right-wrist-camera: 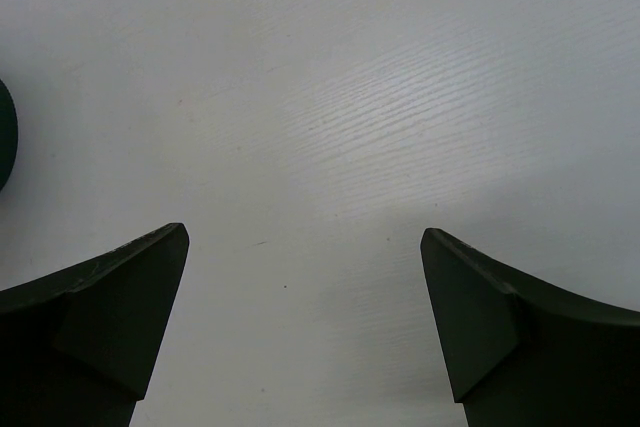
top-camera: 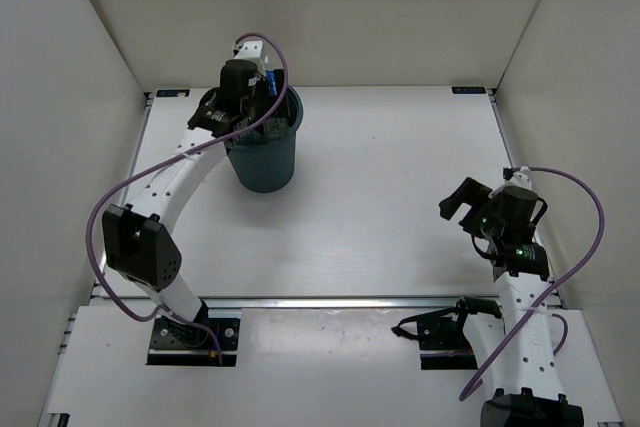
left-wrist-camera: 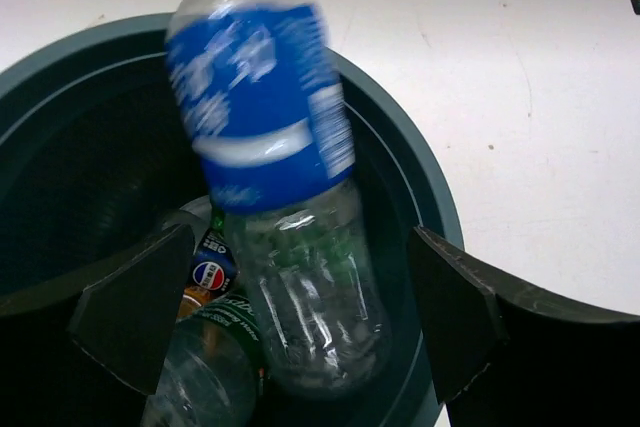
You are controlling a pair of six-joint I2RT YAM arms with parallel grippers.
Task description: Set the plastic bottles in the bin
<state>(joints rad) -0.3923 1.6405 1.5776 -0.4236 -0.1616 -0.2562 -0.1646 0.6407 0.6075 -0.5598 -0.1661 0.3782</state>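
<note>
At left-centre of the white surface [top-camera: 400,167], the left tool [left-wrist-camera: 302,235] hangs over the mouth of the dark teal round plastic bin [top-camera: 265,162], jaws spread wide. The clear plastic bottle with the blue label [left-wrist-camera: 270,147] sits between the fingers [left-wrist-camera: 135,307], touching neither, blurred, lower end inside the bin. Beneath it lie a clear bottle with a dark green label [left-wrist-camera: 200,377] and a red-white-blue labelled bottle [left-wrist-camera: 212,272]. At right, the right tool [right-wrist-camera: 305,317] hangs over bare surface, well apart from the bin, jaws wide, holding nothing.
</note>
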